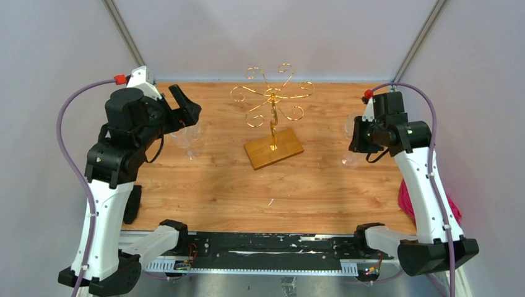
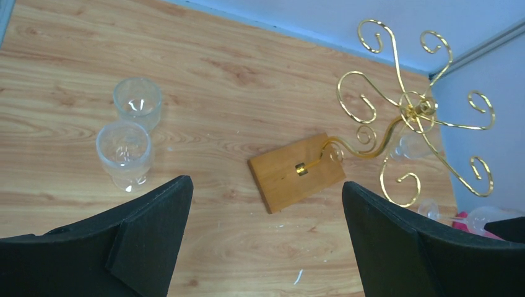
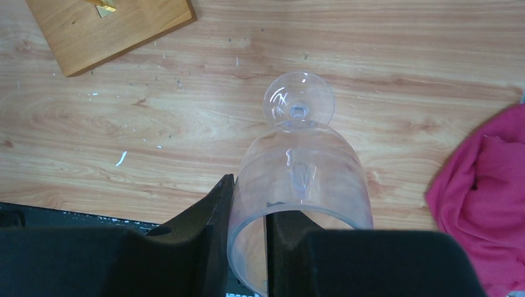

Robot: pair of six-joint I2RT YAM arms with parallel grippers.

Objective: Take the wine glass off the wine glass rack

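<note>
Wine glass (image 3: 303,167) rim is being clamped between right gripper (image 3: 247,204) fingers — one inside, for stability — left gripper (image 2: 265,185) being held spread.

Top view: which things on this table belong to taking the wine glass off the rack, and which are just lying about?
Job in hand:
- rack
- wine glass, its rim pinched by the right gripper

Lying about:
- two more glasses, standing on the left
- pink cloth, at the right edge
</note>
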